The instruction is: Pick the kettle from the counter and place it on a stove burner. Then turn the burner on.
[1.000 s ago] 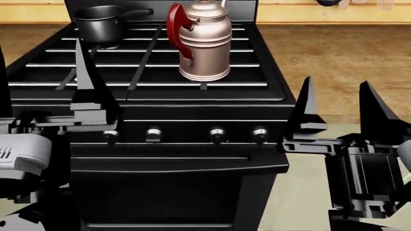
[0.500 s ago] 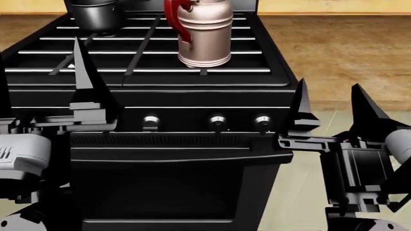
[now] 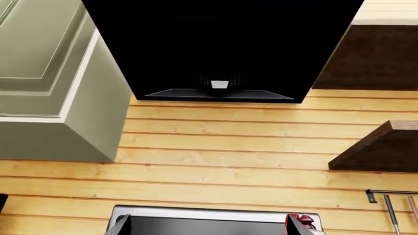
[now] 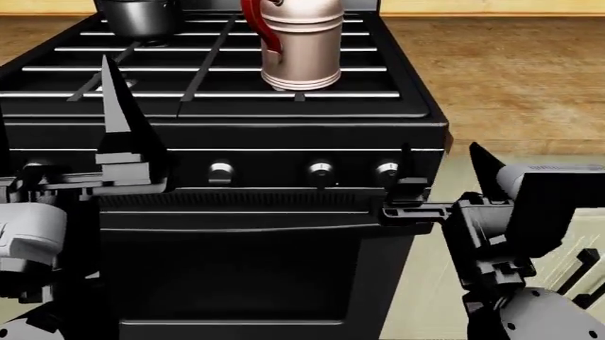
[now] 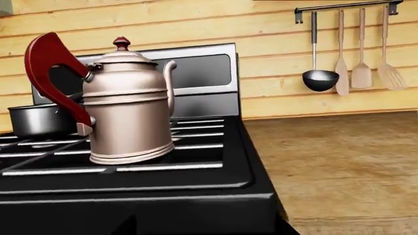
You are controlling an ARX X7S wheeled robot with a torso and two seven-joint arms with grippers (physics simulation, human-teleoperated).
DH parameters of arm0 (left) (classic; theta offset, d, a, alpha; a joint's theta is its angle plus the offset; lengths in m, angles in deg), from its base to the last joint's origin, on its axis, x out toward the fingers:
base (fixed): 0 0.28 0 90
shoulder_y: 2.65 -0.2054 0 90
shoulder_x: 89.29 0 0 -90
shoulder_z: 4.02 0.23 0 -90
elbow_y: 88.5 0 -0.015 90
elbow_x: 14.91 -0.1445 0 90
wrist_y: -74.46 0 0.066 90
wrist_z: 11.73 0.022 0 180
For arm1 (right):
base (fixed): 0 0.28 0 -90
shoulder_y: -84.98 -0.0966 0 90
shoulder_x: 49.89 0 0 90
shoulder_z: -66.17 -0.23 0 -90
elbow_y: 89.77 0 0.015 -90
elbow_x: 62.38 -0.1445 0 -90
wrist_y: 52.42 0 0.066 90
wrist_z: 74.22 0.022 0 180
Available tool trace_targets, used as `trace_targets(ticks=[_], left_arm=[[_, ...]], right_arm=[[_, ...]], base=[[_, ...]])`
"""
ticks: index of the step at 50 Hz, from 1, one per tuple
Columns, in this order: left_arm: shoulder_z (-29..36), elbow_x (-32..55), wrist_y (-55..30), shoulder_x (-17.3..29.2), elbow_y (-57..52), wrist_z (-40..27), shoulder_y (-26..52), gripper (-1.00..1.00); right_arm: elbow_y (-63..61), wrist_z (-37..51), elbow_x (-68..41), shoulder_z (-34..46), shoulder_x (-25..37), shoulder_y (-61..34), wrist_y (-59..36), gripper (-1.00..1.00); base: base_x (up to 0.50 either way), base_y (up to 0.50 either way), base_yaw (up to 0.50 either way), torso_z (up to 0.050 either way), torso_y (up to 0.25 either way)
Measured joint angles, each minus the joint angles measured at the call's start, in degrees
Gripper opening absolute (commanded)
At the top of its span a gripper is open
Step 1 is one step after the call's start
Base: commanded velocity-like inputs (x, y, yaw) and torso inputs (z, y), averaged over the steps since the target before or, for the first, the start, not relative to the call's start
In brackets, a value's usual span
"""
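Observation:
The silvery-pink kettle [image 4: 300,42] with its red handle stands upright on the black grate bars at the stove's front right, also seen in the right wrist view [image 5: 127,117]. The stove burner under it is hidden. The brown counter [image 4: 511,78] lies right of the range. My right gripper [image 4: 444,170] is open at the stove's front right corner, one fingertip [image 4: 406,166] just beside the rightmost knob [image 4: 387,169]. My left gripper [image 4: 57,127] is open in front of the stove's left side, holding nothing. The left wrist view points upward; the kettle's red handle [image 3: 304,220] peeks in beside one fingertip [image 3: 297,229].
A dark saucepan [image 4: 142,18] sits on the back left grate. More silver knobs [image 4: 220,171] [image 4: 321,170] line the front panel above the oven door [image 4: 255,276]. Utensils hang on a wall rail [image 5: 346,49]. A black range hood [image 3: 216,49] hangs overhead.
My right gripper has moved left and down, in against the knob panel by the rightmost knob. The head view has shifted downward. The kettle and left gripper have stayed put.

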State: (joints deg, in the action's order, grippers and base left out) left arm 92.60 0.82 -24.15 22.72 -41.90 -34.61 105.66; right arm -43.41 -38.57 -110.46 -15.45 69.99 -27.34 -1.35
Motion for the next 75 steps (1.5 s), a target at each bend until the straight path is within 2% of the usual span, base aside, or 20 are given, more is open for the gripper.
trace_targets(ticks=[24,75], left_arm=[[-0.9,4.3,1.5,0.1,0.0,0.6,-0.7,1.0],[-0.4,6.4,1.6,0.8,0.5,0.3,-0.5,1.0]], right_arm=[[7.0,0.2,-6.1,2.8,0.3,-2.7,-7.6,1.0],[24.9,-3.7,-1.5,10.0,-4.2,-11.1,-8.7,1.0]], base=[[0.0,0.0,0.0,0.0,0.0],[0.0,0.0,0.0,0.0,0.0]])
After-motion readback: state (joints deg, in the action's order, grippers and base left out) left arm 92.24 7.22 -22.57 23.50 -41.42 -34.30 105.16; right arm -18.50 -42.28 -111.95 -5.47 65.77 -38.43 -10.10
